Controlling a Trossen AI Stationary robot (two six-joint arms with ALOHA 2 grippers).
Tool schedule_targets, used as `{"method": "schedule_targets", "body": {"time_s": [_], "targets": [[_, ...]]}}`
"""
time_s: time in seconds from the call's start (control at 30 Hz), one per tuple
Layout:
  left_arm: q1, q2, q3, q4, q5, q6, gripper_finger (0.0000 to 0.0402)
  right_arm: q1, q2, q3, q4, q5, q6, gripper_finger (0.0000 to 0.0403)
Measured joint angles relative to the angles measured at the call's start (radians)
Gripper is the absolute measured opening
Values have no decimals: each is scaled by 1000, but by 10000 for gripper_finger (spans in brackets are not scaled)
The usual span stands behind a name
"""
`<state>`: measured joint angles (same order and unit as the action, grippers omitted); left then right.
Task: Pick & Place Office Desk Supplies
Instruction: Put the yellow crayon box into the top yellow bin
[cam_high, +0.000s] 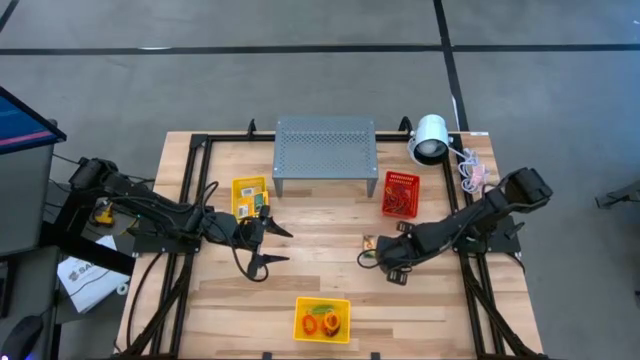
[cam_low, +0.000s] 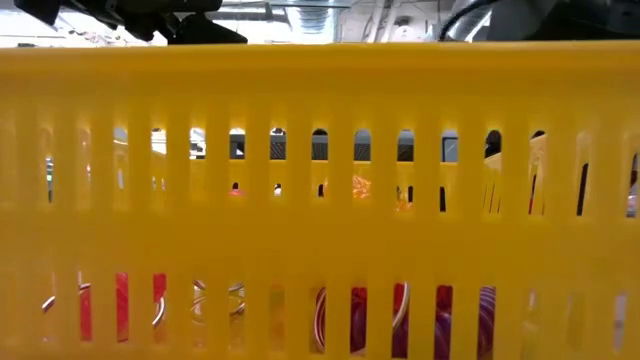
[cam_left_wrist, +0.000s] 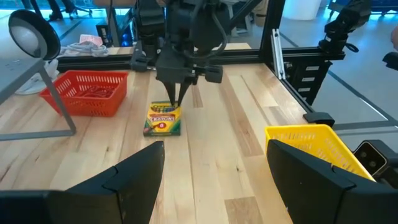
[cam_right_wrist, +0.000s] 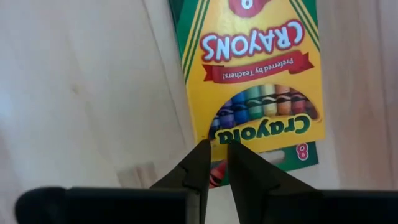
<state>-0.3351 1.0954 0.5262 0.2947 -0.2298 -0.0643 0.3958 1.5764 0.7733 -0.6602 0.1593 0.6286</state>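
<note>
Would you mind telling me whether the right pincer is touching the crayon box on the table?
Cannot tell. In the right wrist view the right pincer, fingers nearly closed, overlaps the crayon box edge, but neither contact nor gap shows plainly; the left wrist view doesn't settle it either.

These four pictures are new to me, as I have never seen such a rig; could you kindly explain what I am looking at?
It is a robot with two dark arms at a wooden table. The overhead picture shows everything: a grey perforated stand, a white lamp, a red basket, and two yellow baskets, one holding crayon boxes, one holding rubber bands. The table-level picture is blocked by that front basket's wall. The other two come from cameras on the wrists. The right hand, fingers almost together, points down at a crayon box lying flat on the table; it is not lifted. The left hand waits open beside the crayon basket, holding nothing.
</note>
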Motion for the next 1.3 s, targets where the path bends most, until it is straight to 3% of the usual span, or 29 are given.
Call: {"method": "schedule_targets", "body": {"time_s": [0.3,0.7,0.87,1.03,1.17,1.3], "targets": [[0,0,0,1,0,-1,280,-16,9,-6,228,-6,-76,52],[1,0,0,2,0,-5,280,-88,-74,-6,407,-6,-159,52],[1,0,0,1,0,-5,280,-139,-93,3,489,-92,-195,56],[1,0,0,-1,0,-4,280,-199,-93,49,434,-187,-211,102],[1,0,0,-12,0,-4,280,-227,-93,94,412,-217,-231,167],[1,0,0,-43,-1,-3,280,-244,-81,173,284,-216,-248,233]]}}
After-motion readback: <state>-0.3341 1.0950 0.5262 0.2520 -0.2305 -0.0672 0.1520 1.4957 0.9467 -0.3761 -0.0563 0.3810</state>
